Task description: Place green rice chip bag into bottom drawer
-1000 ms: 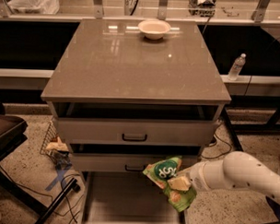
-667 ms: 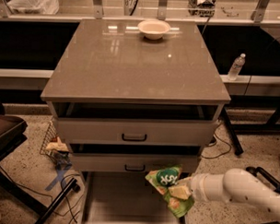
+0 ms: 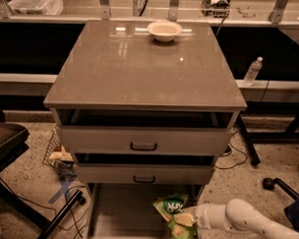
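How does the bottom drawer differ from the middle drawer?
The bottom drawer is pulled far out, pale floor showing; the middle drawer is nearly shut. The middle drawer shows a grey front with dark handle; the bottom drawer's front is unseen. The gripper meets the green rice chip bag at the bottom drawer's right edge.

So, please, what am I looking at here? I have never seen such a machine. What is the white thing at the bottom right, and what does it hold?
This is a single camera picture, looking down from the front at a grey cabinet with three drawers. The white tube at the lower right is the robot's arm. Its tool, at the tip of the arm, grips the green rice chip bag over the right side of the pulled-out bottom drawer. On the cabinet top a white bowl stands near the back edge. A plastic bottle stands to the right of the cabinet.
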Robot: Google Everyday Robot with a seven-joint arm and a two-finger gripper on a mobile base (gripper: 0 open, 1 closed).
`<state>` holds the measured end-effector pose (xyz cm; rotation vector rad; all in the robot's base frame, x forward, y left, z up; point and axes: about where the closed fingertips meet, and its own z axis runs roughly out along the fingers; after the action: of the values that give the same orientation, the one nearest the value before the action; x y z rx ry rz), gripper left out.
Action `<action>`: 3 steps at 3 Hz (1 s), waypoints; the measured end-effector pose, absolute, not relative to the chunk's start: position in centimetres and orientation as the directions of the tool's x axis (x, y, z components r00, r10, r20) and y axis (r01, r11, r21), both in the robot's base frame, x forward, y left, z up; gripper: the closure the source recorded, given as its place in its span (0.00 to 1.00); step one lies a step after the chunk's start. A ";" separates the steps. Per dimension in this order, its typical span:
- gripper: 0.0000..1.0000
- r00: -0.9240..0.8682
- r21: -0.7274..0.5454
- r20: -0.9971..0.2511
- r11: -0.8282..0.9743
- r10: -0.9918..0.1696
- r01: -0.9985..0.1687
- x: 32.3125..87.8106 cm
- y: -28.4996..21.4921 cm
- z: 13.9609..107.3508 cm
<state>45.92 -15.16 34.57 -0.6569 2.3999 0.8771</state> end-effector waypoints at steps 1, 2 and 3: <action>1.00 -0.800 0.509 -0.553 0.665 -0.234 -0.546 45.4 -14.2 29.4; 1.00 -0.819 0.544 -0.527 0.649 -0.228 -0.531 46.3 -12.3 26.8; 0.82 -0.818 0.544 -0.528 0.648 -0.229 -0.533 46.3 -12.2 26.9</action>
<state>46.27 -12.24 26.86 -0.5994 2.4530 0.9994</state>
